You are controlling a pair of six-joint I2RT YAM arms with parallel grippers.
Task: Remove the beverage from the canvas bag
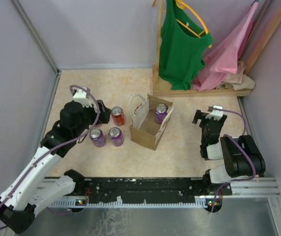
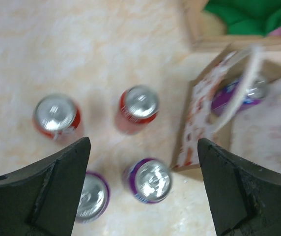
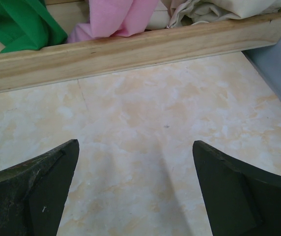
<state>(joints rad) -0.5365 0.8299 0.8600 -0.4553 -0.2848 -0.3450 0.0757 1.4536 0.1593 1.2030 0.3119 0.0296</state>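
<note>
Canvas bag (image 1: 148, 129) is standing upright near the middle of the table (image 1: 189, 147), and its top is gaping open. A purple drink can (image 1: 160, 113) is sitting inside it, at the bag's far end.

The left gripper (image 1: 101, 109) is hanging over the left half of the table, left of the bag and apart from it. Its fingers are spreading wide with nothing between them. The left arm is reaching forward from the near left corner, bending at the elbow, and its wrist is pointing mostly forward.

The right gripper (image 1: 203, 118) is hanging to the right of the bag, well apart from it. It is also spreading wide and holding nothing. Its arm is folding up tight by the near right corner.

The left wrist camera is looking down on four cans standing beside the bag: a red can (image 2: 138, 108), a second red can (image 2: 57, 117), a purple can (image 2: 150, 180) and a second purple can (image 2: 95, 196). The top camera is showing only three of them clearly.

The right wrist camera is showing bare table, a wooden rack base (image 3: 130, 49), a green shirt (image 3: 13, 24) and a pink cloth (image 3: 116, 17).
</note>
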